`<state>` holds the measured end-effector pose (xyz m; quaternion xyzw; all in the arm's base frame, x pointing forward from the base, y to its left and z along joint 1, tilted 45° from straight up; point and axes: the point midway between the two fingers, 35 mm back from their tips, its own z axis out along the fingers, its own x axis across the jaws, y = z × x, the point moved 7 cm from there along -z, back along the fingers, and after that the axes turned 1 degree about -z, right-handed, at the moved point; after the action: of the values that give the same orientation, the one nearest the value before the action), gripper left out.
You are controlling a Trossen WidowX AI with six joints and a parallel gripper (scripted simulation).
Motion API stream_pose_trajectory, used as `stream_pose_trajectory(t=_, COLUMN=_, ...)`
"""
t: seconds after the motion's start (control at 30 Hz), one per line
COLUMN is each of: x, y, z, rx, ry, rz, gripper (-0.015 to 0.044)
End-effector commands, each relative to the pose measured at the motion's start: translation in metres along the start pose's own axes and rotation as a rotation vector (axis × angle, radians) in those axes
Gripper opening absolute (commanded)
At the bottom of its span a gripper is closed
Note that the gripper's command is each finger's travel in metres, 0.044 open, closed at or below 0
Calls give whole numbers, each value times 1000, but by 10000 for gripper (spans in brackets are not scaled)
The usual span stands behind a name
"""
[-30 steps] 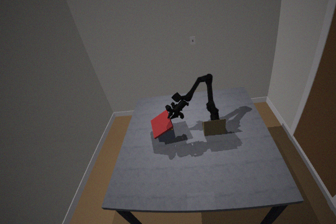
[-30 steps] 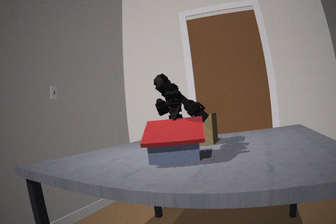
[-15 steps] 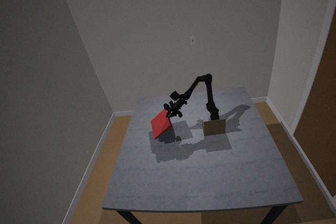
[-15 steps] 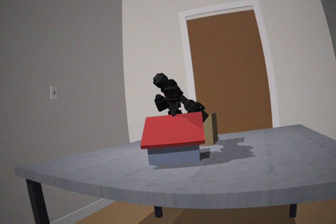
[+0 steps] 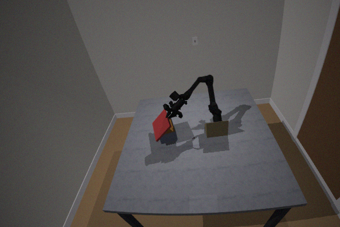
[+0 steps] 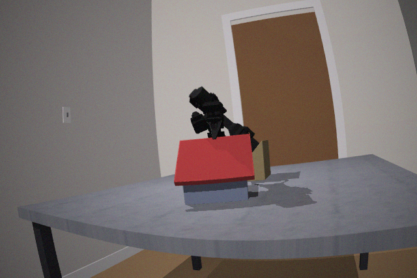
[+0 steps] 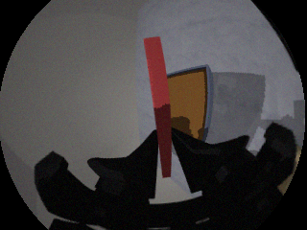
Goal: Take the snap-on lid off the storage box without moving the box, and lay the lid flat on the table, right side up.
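The red lid point(image 5: 161, 125) point(image 6: 214, 160) point(image 7: 155, 72) is tilted steeply. Its edge nearest the arm is raised, and its low edge is at the box's side away from the arm; whether it touches the rim there I cannot tell. The blue-grey storage box point(image 5: 168, 139) point(image 6: 215, 196) point(image 7: 210, 96) stands upright on the table point(image 5: 205, 180) point(image 6: 134, 208). Its orange-brown inside shows under the lid in the top view and the wrist view. My gripper point(image 5: 167, 116) point(image 6: 214, 137) point(image 7: 163, 130) is shut on the lid's raised edge, with one finger on each face. The lid hides part of the box's opening.
A tan upright block point(image 5: 217, 129) point(image 6: 260, 164) stands on the table in front of the arm's base, to the right of the box in the top and exterior views. The arm point(image 5: 194, 85) arches over from behind that block. The table's left edge lies beyond the box in the top view.
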<state>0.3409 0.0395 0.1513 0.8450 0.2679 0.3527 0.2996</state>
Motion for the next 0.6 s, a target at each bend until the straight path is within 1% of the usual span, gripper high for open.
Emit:
stream_pose_trajectory(t=0.0, x=9, y=0, z=-3, rx=0, ry=13, rz=6, gripper=0)
stream_pose_trajectory(t=0.57, x=27, y=1, z=-18, rx=1, ry=13, rz=7, gripper=0)
